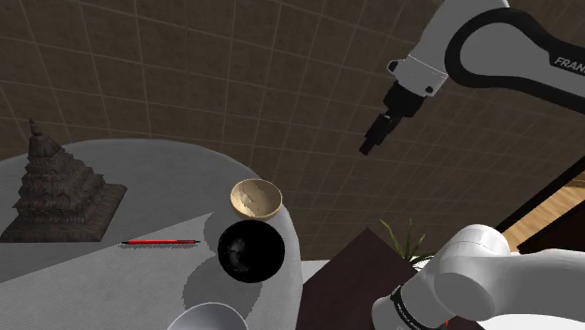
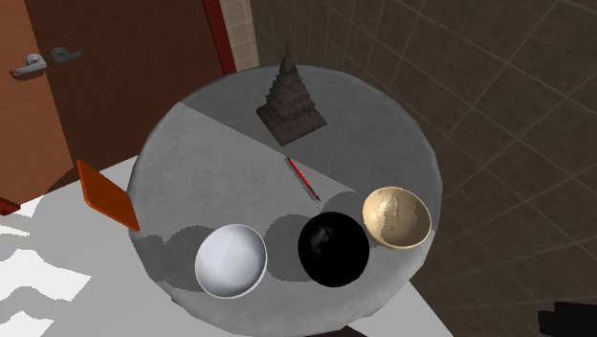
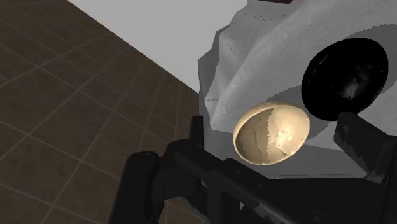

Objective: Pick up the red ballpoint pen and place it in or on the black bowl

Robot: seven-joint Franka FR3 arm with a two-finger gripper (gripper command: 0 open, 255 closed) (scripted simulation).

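Note:
The red ballpoint pen (image 1: 159,243) (image 2: 302,178) lies flat on the round grey table (image 1: 150,178) (image 2: 230,134), between a dark pagoda figure and the bowls. The glossy black bowl (image 1: 250,251) (image 2: 333,249) (image 3: 345,76) stands near the table's edge, close to the pen's tip. My gripper (image 1: 373,141) hangs high in the air, off the table on the shoulder view's right, far from pen and bowl. In the wrist view the gripper (image 3: 272,126) is open, its fingers (image 3: 364,145) apart with nothing between them, framing the tan bowl far below.
A tan bowl (image 1: 256,199) (image 2: 396,216) (image 3: 272,132) sits beside the black bowl, and a white bowl (image 1: 211,317) (image 2: 231,260) on its other side. The pagoda figure (image 1: 56,183) (image 2: 291,91) stands further back. An orange flat object (image 2: 107,194) leans by the table near a brown door (image 2: 124,57).

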